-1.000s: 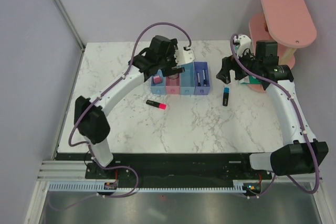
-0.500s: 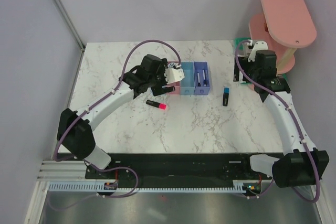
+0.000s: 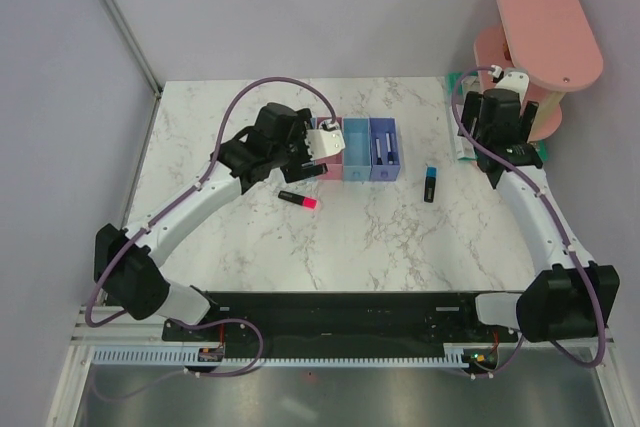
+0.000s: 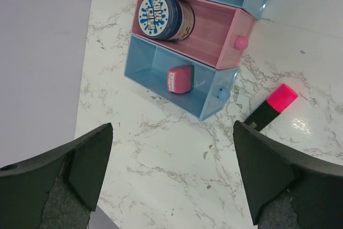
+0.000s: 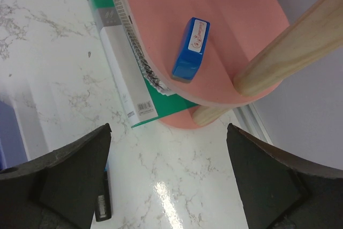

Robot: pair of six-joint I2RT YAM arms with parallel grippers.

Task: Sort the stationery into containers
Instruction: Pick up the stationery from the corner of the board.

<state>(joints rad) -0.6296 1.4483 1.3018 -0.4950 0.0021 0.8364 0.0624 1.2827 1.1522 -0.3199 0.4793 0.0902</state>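
The shelf (image 5: 214, 4) crowds your right gripper (image 5: 166, 178), which is wide open and empty, so a finger may clip the post (image 5: 289, 41). The trays (image 4: 214, 65) sit just beside the pink highlighter (image 4: 270, 108), and your left gripper (image 4: 171, 181), equally wide and empty, could shove them. The blue stamp (image 5: 191, 49) on the shelf may skid away.
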